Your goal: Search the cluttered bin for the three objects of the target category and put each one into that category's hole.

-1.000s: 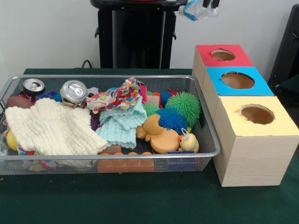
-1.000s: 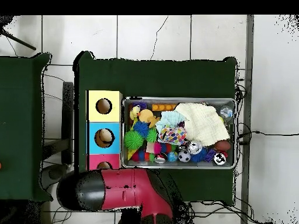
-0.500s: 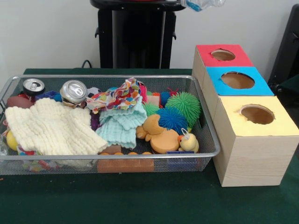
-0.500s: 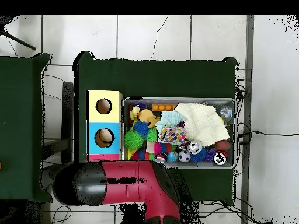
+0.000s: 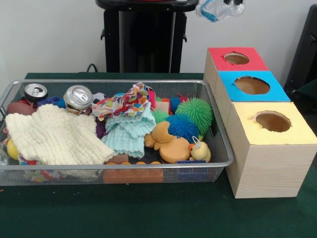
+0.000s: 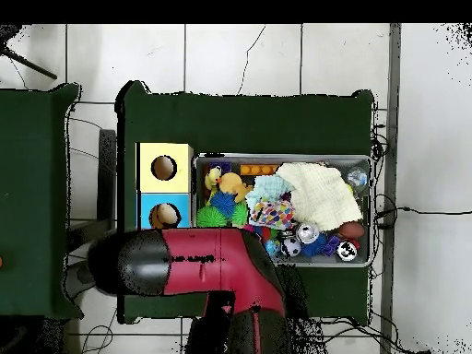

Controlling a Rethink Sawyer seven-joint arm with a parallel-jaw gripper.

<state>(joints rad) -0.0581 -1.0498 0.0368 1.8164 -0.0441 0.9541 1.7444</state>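
Plastic bottle (image 5: pixel 213 11) held in gripper (image 5: pixel 233 5); no readable writing.

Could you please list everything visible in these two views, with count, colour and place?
wire mesh bin: 1, silver, on the green table beside the boxes
boxes with round holes: 3 in a row, red, blue, yellow
cans: 2, silver tops, bin's far corner, and
cream cloth: 1, over the bin's side away from the boxes
mint cloth: 1, mid-bin
patterned cloth: 1, multicolour, on the mint one
spiky balls: 3, two green, one blue, near the boxes
rubber ducks: 2, orange, small yellow
plastic bottle: 1, clear with blue, held above the red box
arm: 1, red and black, covering the red box in the overhead view
gripper: 1, top edge, shut on the bottle
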